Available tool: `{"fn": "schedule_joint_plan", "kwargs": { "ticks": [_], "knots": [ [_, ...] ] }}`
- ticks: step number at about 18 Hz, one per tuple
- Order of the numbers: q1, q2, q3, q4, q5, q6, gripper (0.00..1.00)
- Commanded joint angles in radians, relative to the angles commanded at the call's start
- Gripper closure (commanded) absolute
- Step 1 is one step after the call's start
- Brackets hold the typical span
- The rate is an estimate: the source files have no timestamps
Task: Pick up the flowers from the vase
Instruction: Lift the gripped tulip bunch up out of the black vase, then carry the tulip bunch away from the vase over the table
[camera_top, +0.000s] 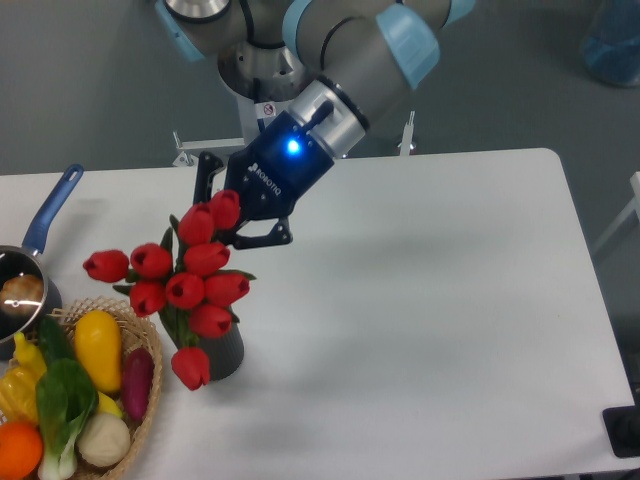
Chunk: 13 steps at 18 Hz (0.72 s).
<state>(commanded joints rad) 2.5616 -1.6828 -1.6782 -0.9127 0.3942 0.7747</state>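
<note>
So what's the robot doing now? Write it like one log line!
gripper: at top tulips, grip unclear | flowers: in vase | vase: upright by basket | lift: under way

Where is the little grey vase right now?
The vase stands on the white table low on the left of the camera view, right beside the basket, mostly hidden under the flowers.

**Grey arm, blue caps, black gripper**

The arm (345, 45) is built of smooth silver-grey tubes with light blue plastic caps at the joints. Its wrist ends in a bright metal ring with a small black connector. The gripper (222, 205) has a dark body with white lettering, a glowing blue light, and black linkage fingers (265, 236).
</note>
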Motion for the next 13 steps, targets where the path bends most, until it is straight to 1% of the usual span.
{"fn": "schedule_joint_plan", "kwargs": {
  "ticks": [5,6,8,10,13],
  "knots": [
    [0.029,0.005,0.026,0.000,0.000,-0.006,0.98],
    [0.038,0.009,0.032,0.000,-0.003,-0.024,0.98],
    [0.048,0.014,0.054,0.000,0.000,-0.107,0.98],
    [0.080,0.018,0.061,0.000,0.000,-0.141,0.98],
    [0.123,0.020,0.061,-0.003,0.009,-0.138,0.98]
  ]
}}
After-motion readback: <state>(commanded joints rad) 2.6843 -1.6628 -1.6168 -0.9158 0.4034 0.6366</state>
